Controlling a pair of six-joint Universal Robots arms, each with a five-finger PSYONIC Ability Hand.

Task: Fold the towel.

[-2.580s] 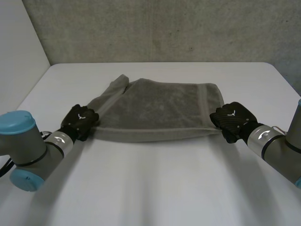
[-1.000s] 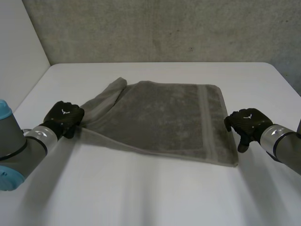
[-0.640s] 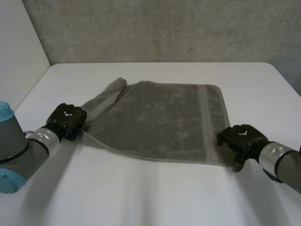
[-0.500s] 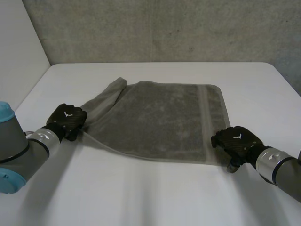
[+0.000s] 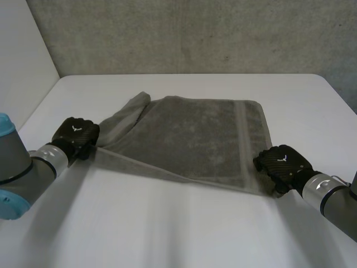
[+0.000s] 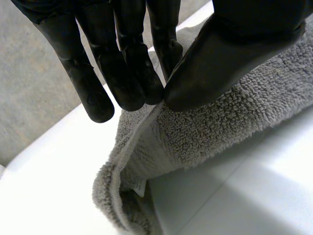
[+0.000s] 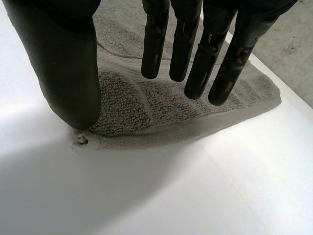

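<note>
A grey towel (image 5: pixel 189 134) lies spread on the white table (image 5: pixel 167 229), its far left part bunched into a fold. My left hand (image 5: pixel 75 138) is at the towel's near left corner, and the near edge runs taut from it. In the left wrist view the thumb (image 6: pixel 234 54) and fingers (image 6: pixel 122 68) pinch the towel (image 6: pixel 210 127) edge between them. My right hand (image 5: pixel 281 163) sits at the near right corner. In the right wrist view its fingers (image 7: pixel 195 54) are straight above the towel (image 7: pixel 146 107) corner, the thumb (image 7: pixel 68 63) stands apart, and nothing is pinched.
A grey concrete wall (image 5: pixel 195 33) rises behind the table's far edge. A pale side wall (image 5: pixel 22 61) stands at the left. Bare white table runs along the front, between the arms.
My right hand has come in from beside the towel to its near right corner. My left hand has kept its pinch and shifted slightly left, pulling the near edge taut.
</note>
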